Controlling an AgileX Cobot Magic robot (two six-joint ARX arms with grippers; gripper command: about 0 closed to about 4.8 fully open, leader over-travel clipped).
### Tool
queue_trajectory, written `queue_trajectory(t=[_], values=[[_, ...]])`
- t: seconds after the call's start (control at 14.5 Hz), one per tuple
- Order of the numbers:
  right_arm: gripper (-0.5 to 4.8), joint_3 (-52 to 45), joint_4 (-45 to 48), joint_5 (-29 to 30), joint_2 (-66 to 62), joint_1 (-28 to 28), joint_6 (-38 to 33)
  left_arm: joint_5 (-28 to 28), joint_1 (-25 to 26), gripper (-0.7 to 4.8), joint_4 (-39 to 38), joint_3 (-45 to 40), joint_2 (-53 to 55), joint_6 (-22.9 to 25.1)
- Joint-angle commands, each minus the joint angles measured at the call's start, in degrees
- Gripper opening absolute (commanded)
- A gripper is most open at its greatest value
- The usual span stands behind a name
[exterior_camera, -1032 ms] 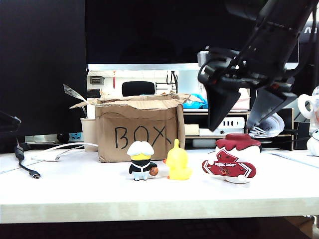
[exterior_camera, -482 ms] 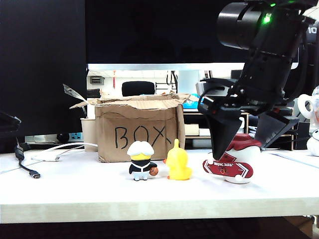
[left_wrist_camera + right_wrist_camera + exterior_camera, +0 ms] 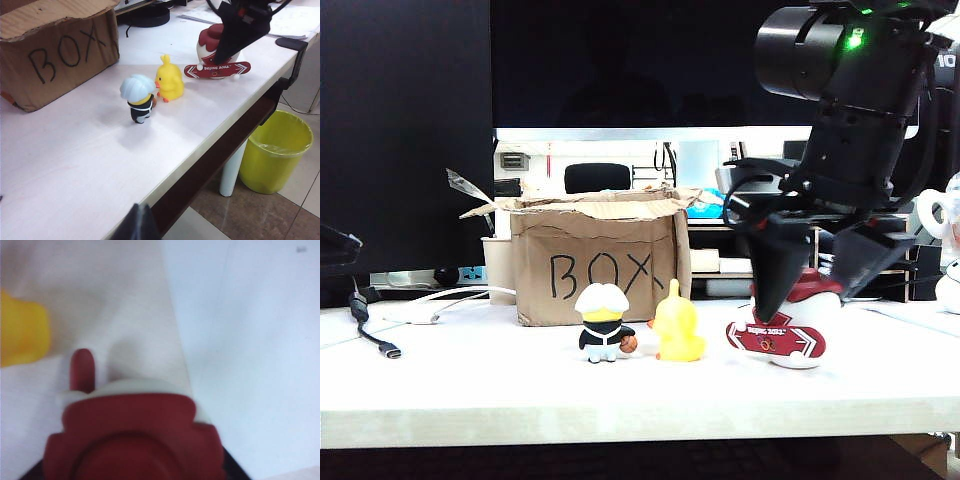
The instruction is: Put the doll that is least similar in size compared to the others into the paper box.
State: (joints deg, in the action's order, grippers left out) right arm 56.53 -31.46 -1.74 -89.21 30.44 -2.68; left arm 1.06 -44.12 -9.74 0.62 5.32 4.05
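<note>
Exterior view: the right gripper (image 3: 810,285) is down over the doll (image 3: 790,325), the round white figure with a dark red cap and a red "Beijing 2022" snowboard, standing on the white table (image 3: 620,395) toward its right end. The 2 dark fingers (image 3: 775,265) straddle the cap, 1 on each side; whether they press it I cannot tell. The paper box (image 3: 595,255), marked "BOX", stands well apart at the back. Before it stand the white-haired figure in black (image 3: 603,322) and the yellow duck figure (image 3: 675,325), just beside each other.

Left wrist view: the left gripper (image 3: 137,225) shows only as a dark tip off the table's near edge; its state cannot be told. A yellow bin (image 3: 275,150) stands on the floor.

Right wrist view: the doll's red cap fills the lower middle-left of the frame, blurred, with the duck at the edge.
</note>
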Motion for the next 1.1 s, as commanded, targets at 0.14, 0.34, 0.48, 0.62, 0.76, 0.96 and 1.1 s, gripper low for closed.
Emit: queue_trajectory(t=[0.14,0.34,0.48,0.62,0.76,0.96,1.1], values=[[1.71,0.13,0.22,0.11,0.15,0.09,-0.35,-0.24,-0.02,-0.05,-1.14,-0.09,0.02,0.02],[1.72,0.37,0.00,0.13,0.76,0.09,-0.37,-0.24,-0.04,-0.05,-1.14,-0.09,0.02,0.04],[1.74,1.73,-0.44,-2.03,4.74,0.09,-0.81,-0.24,-0.04,-0.05,-1.14,-0.09,0.02,0.04],[1.75,3.61,-0.50,-2.64,8.61,-0.04,-0.79,-0.24,-0.04,-0.05,-1.14,-0.09,0.02,0.04],[2.05,7.19,-0.09,-2.38,12.61,-0.02,-0.81,-0.24,-0.04,-0.05,-1.14,-0.09,0.02,0.04],[2.16,13.16,4.66,-2.19,13.60,-0.02,-0.98,-0.24,-0.02,-0.05,-1.14,-0.09,0.02,0.02],[2.16,15.78,12.44,-0.68,10.73,0.04,-2.43,-0.24,-0.02,-0.05,-1.14,-0.09,0.02,0.02]])
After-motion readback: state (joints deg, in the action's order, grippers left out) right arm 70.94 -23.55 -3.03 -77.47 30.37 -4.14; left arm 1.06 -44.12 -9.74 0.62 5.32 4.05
